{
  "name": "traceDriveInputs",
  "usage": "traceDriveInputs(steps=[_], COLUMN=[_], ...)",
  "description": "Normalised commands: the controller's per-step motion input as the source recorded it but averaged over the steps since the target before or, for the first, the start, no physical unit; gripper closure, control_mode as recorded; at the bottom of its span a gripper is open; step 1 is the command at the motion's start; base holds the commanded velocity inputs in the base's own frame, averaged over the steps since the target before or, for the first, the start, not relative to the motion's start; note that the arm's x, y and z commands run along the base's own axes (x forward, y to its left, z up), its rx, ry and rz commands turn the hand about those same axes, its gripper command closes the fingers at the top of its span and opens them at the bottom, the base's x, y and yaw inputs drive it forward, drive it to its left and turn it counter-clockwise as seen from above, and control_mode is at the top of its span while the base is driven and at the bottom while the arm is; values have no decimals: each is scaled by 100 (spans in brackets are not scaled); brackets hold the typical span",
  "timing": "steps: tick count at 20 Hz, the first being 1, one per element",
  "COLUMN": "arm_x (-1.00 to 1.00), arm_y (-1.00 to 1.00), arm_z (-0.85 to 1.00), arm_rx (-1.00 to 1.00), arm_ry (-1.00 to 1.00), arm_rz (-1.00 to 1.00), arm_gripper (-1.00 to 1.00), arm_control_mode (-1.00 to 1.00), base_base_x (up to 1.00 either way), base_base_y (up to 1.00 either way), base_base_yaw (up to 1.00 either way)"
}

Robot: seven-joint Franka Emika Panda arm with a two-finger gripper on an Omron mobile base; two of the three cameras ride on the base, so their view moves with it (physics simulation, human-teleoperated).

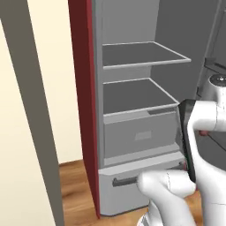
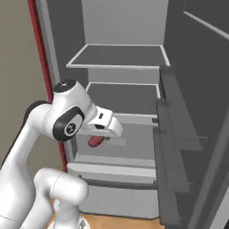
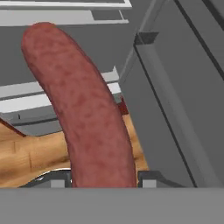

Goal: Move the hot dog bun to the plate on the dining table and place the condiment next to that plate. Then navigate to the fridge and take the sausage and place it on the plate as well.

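Gripping sausage (image 3: 83, 113) w/ hand (image 3: 104, 179) beside open fridge (image 1: 132, 95) shelves.

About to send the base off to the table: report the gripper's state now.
Gripper: shut on the long reddish-brown curved sausage, held in front of the open grey fridge.

I see the sausage (image 3: 83, 113) as a long reddish-brown mottled curve, running from the upper left of the hand view down to the bottom centre, where its lower end sits between the two dark fingertips. In the right base view a small red piece of it (image 2: 95, 142) shows centre-left. The fridge (image 1: 132, 101) stands open, grey, its two shelves bare, lower drawer shut.
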Motion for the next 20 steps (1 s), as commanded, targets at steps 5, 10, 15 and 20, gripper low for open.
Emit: traceDriveInputs(steps=[5,10,15,20], arm_x=[0,0,0,0], arm_y=[0,0,0,0], arm_z=[0,0,0,0], arm_rx=[0,0,0,0], arm_ry=[0,0,0,0], arm_rz=[0,0,0,0], arm_gripper=[100,100,100,100], arm_control_mode=[100,100,100,100], base_base_x=[-100,-97,-98,-100], base_base_y=[0,0,0,-10], base_base_yaw=[-37,-74,-72,-66])
